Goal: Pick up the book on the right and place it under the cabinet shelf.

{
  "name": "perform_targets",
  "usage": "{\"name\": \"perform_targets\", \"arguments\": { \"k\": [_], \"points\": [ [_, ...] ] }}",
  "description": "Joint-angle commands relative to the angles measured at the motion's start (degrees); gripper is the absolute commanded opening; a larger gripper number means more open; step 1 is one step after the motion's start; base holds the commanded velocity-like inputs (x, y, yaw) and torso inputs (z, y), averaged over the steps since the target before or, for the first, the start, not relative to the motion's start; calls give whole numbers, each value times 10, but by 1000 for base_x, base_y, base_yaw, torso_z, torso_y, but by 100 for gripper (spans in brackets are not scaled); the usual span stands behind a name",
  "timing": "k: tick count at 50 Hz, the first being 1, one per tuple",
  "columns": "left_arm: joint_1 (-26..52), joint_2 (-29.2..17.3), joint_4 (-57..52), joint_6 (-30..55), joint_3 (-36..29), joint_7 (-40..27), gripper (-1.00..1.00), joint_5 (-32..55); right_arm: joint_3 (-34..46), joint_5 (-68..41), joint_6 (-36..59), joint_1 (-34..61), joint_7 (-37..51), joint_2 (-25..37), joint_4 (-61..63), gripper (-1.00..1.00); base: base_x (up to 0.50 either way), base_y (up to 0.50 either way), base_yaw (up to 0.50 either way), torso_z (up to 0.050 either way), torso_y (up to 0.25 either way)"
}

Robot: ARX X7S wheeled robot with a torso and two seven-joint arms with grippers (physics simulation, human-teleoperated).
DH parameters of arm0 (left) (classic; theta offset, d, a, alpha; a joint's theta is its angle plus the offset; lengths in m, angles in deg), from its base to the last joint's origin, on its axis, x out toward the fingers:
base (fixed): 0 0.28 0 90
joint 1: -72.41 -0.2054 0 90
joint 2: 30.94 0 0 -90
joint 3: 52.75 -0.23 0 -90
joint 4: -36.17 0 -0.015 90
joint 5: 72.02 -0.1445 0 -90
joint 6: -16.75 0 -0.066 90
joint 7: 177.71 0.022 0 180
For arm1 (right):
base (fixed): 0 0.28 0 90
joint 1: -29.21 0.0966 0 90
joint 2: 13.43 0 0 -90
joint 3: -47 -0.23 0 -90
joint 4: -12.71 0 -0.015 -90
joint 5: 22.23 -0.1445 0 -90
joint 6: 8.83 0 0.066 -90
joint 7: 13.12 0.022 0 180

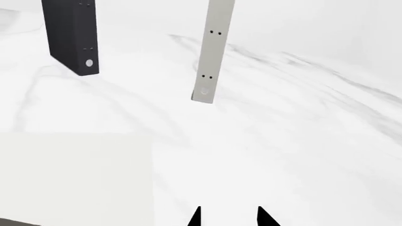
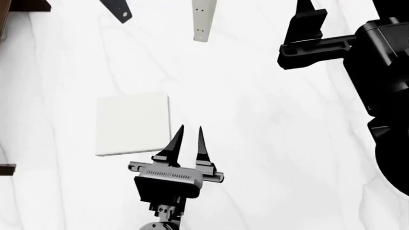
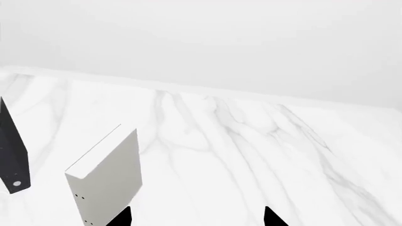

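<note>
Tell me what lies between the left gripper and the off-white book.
Nothing: in the head view only bare marble table separates the left gripper from the book lying flat beside it.

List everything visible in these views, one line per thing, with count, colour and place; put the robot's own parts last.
book: 1, plain off-white, lying flat on the table just left of the left gripper's fingertips.
thin white book: 1, pale grey-white with small dark dots on its spine, standing upright at the far side of the table.
black book: 1, black, standing upright to the left of the thin white book.
cabinet: 1, dark brown wood, only bits showing at the head view's left edge.
table: 1, white marble with grey veins, under everything.
left gripper: 1, black, low over the table beside the book, fingers slightly apart, empty.
right gripper: 1, black, raised near the thin white book, open, empty.
</note>
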Motion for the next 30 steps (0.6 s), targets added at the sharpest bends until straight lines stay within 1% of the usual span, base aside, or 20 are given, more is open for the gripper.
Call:
{"name": "perform_targets", "arguments": {
  "k": [1, 30],
  "points": [
    [3, -31, 42, 20, 60, -66, 100, 139, -3, -7, 9, 10, 3, -3, 5, 100, 0, 3, 4, 0, -10],
    [19, -62, 29, 43, 83, -84, 100, 149, -10, -9, 14, 9, 8, -1, 12, 100, 2, 3, 4, -2, -5]
  ]
}}
